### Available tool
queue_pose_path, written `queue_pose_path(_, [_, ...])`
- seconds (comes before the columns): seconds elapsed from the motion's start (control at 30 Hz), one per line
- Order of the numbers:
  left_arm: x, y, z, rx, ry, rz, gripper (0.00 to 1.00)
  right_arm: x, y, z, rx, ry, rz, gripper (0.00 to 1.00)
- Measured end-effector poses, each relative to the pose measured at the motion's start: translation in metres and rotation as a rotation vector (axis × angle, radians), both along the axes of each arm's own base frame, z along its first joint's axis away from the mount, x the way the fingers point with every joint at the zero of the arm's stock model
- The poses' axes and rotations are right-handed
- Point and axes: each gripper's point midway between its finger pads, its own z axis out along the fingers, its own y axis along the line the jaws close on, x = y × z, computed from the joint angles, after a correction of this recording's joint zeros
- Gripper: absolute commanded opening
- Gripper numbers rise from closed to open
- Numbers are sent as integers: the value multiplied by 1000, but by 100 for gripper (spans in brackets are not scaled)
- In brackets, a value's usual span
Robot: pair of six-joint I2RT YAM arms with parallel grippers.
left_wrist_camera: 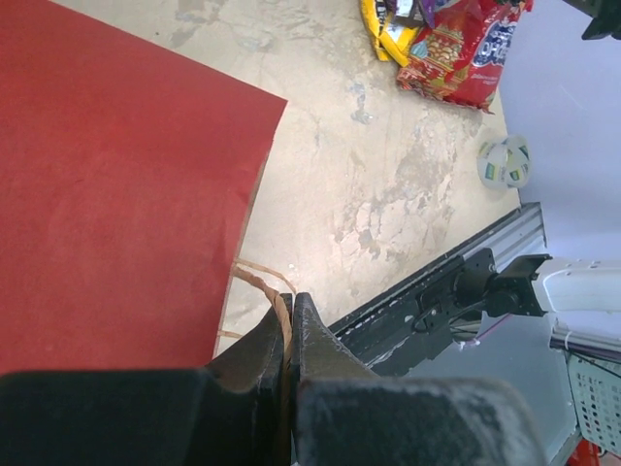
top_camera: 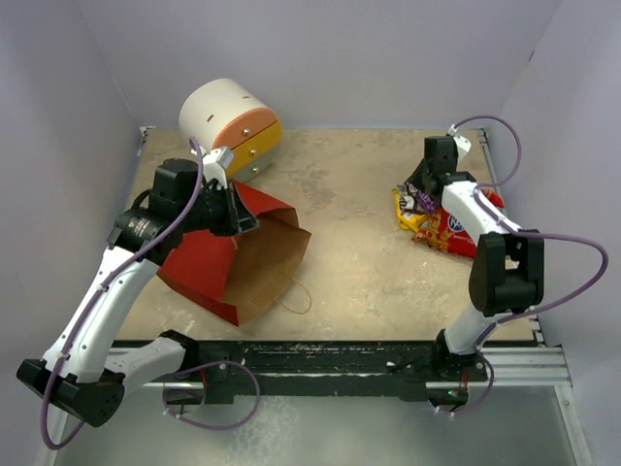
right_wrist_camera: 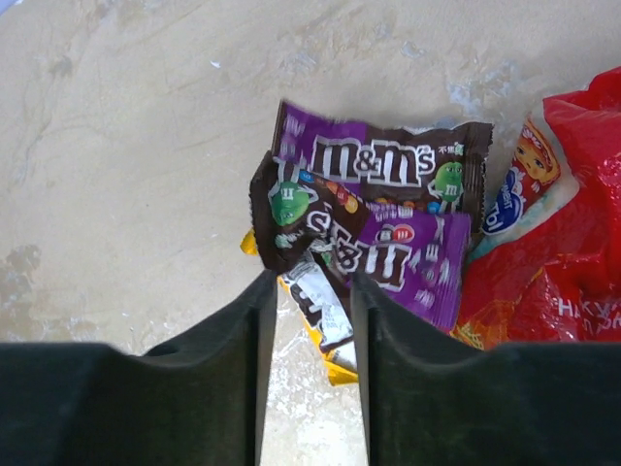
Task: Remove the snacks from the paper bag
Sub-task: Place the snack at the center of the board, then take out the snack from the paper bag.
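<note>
The red paper bag [top_camera: 233, 262] lies on its side at the left, its brown mouth facing right. My left gripper [left_wrist_camera: 291, 301] is shut on the bag's twisted brown handle [left_wrist_camera: 260, 282], beside the red wall of the paper bag [left_wrist_camera: 116, 194]. The snacks [top_camera: 441, 225] lie in a pile on the table at the right. My right gripper [right_wrist_camera: 310, 282] hangs open just above them. Two purple-brown M&M's packets [right_wrist_camera: 388, 160] overlap a yellow packet [right_wrist_camera: 330, 340], with the big red bag [right_wrist_camera: 568, 272] to their right. Nothing is clamped between the right fingers.
A white cylindrical drawer unit [top_camera: 231, 126] with orange and yellow fronts stands behind the bag. A small tape roll [left_wrist_camera: 506, 161] lies near the right front corner. Grey walls close in three sides; a black rail [top_camera: 340, 354] runs along the near edge.
</note>
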Motion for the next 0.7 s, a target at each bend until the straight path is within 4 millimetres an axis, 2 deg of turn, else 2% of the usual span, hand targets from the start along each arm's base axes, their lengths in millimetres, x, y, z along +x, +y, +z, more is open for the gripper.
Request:
queue_pose_path(0.17, [2, -10, 6, -39, -13, -42, 0, -14, 4, 15, -5, -15, 63, 63])
queue_pose_path(0.33, [1, -24, 12, -98, -12, -112, 0, -54, 20, 48, -10, -105, 242, 70])
queue_pose_path(0.4, [0, -31, 15, -128, -3, -141, 0, -68, 31, 54, 10, -141, 312, 71])
queue_pose_path(0.47, [-1, -35, 18, -149, -3, -163, 0, -84, 45, 49, 31, -153, 382, 71])
queue_pose_path(0.57, [-5, -39, 23, -179, -5, -188, 0, -115, 77, 32, 62, -131, 496, 72])
queue_pose_path(0.7, [-14, -39, 20, -196, 10, -202, 0, -153, 140, 24, 119, -136, 705, 72])
